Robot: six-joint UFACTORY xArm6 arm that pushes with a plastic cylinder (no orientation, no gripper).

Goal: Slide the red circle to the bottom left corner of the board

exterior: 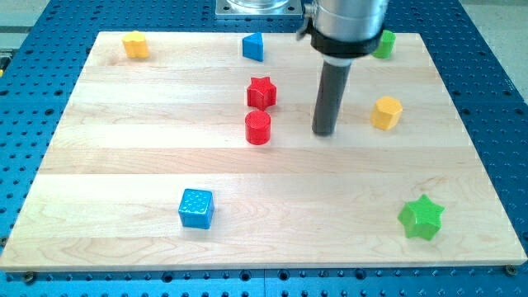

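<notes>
The red circle [258, 128] is a short red cylinder near the board's middle, slightly toward the view's top. A red star [261, 92] sits just above it. My tip [324, 132] is on the board to the right of the red circle, with a gap of about a block's width or more between them. The rod rises from the tip toward the view's top. The board's bottom left corner [25, 260] lies far down and left of the red circle.
A blue cube [196, 208] lies between the red circle and the bottom left. A yellow hexagon [386, 112] is right of my tip. A green star [421, 218] is at bottom right. A yellow block [135, 44], a blue triangle [253, 47] and a green block [384, 44] line the top edge.
</notes>
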